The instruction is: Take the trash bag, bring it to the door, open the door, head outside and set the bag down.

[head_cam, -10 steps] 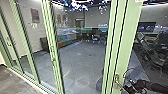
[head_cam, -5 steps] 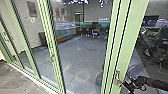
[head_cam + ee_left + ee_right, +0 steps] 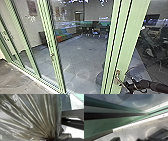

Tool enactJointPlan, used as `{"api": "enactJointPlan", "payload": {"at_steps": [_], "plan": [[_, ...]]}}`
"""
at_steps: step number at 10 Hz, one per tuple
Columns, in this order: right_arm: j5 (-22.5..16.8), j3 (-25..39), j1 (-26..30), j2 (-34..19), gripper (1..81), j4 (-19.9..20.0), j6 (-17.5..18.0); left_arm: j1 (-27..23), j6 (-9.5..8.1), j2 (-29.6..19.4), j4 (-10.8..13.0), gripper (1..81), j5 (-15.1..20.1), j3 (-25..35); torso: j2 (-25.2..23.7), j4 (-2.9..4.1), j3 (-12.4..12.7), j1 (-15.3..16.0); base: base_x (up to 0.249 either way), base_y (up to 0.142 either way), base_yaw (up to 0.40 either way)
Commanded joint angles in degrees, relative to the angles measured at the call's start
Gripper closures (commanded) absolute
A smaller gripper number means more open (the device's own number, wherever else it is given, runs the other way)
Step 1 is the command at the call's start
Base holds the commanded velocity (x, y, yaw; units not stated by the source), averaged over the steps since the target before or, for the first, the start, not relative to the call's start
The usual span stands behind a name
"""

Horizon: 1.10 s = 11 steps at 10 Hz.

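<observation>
In the head view my right gripper (image 3: 130,86) is at the lower right, close beside the metal handle (image 3: 117,76) on the green door frame (image 3: 128,47). Whether it touches the handle I cannot tell. Dark parts of this right gripper (image 3: 134,139) edge into the right wrist view, below the green frame (image 3: 101,125) and its pale sill. The dark, shiny trash bag (image 3: 31,112) looms large in the left wrist view. Its folds draw together at my left gripper (image 3: 53,138), which is shut on the gathered neck.
Glass panels in green posts (image 3: 51,55) run off to the left above a pale floor track (image 3: 32,80). Behind the glass lie a tiled floor (image 3: 80,55), a colourful sofa (image 3: 61,35), chairs (image 3: 95,31) and dark equipment (image 3: 152,47) at the right.
The head camera's view has shifted a little. My right arm's pose differs slightly, and its gripper remains near the door handle.
</observation>
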Motion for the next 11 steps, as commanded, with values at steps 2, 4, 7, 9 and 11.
{"api": "enactJointPlan", "payload": {"at_steps": [2, 4, 7, 9, 11], "plan": [[2.8, 0.1, 0.7, 1.0, 1.0, -5.3, -2.0, -1.6, 0.02, 0.6, -0.7, 81.1, 5.5, 0.2, 0.0, 0.0, 0.0, 0.0, 0.0, 0.0, 0.0], [3.3, -0.4, 0.9, 1.7, 1.0, -5.4, -2.0, -1.4, 0.02, 0.1, -0.7, 81.1, 5.8, 0.2, 0.0, 0.0, -0.1, 0.0, 0.0, 0.0, 0.0], [4.1, -2.1, 3.0, 1.5, 1.0, -5.2, -1.9, -1.4, 0.11, 0.1, -0.6, 81.1, 7.3, 0.2, 0.0, 0.0, -0.1, 0.0, 0.0, 0.0, 0.0], [4.2, -2.3, 3.8, 1.3, 1.0, -5.3, -1.9, -1.2, 0.2, 0.0, -0.6, 81.1, 7.4, 0.3, 0.0, 0.0, -0.1, 0.0, 0.0, 0.0, 0.0], [4.3, -2.2, 4.3, 1.3, 1.0, -5.3, -1.9, -1.2, 0.2, 0.1, -0.6, 81.1, 7.4, 0.3, 0.0, 0.0, -0.1, 0.0, 0.032, 0.0, 0.0]]}}
